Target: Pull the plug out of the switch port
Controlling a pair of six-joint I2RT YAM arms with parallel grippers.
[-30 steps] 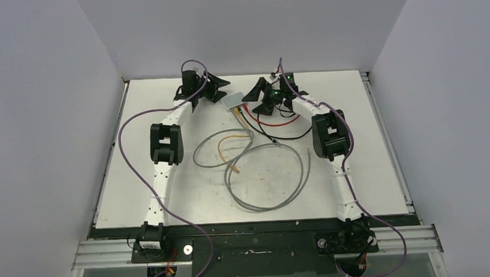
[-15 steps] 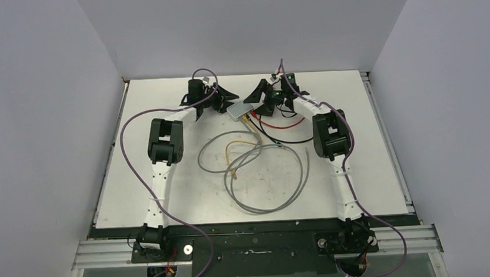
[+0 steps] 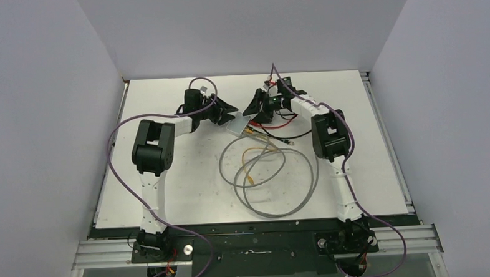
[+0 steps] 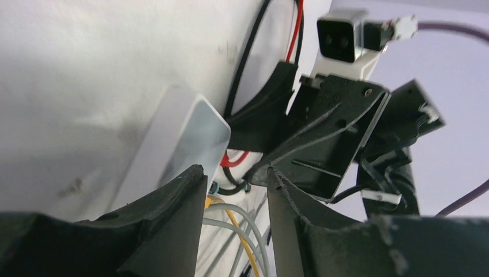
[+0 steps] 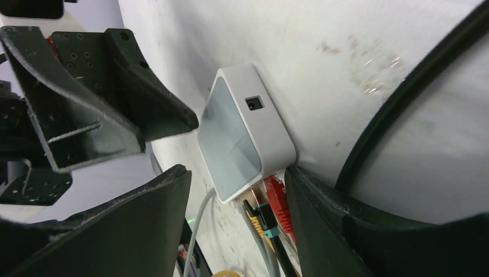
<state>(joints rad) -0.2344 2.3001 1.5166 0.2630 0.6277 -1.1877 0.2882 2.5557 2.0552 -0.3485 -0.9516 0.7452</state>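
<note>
**A:** Top external first: find the switch (image 3: 240,124) far back on the worktop (image 3: 201,200), tucked between the two claws, with grey cable loops (image 3: 274,216) trailing nearward.

**B:** Found. Now check the right claw (image 5: 237,172) through its own wrist view: spread wide, straddling the socket end, gripping nothing. Note the red plug (image 5: 278,199) and a dark plug (image 5: 262,222) seated side by side there.

**A:** And the left claw (image 4: 235,173)?

**B:** Narrowed to a slim gap, nothing pinched inside. Parked just beside the switch's edge, not around it.

**A:** Worrying. Without a firm hold on the box, likely to drag the whole switch along instead of freeing anything.

**B:** Agreed. Could also clamp both plugs at once, packed so tightly. Cannot tell which one to pull, either.

**A:** Or could miss the latch tab and merely tug against the lock.

**B:** Mind a collision too: both claws very close together over there.
</note>
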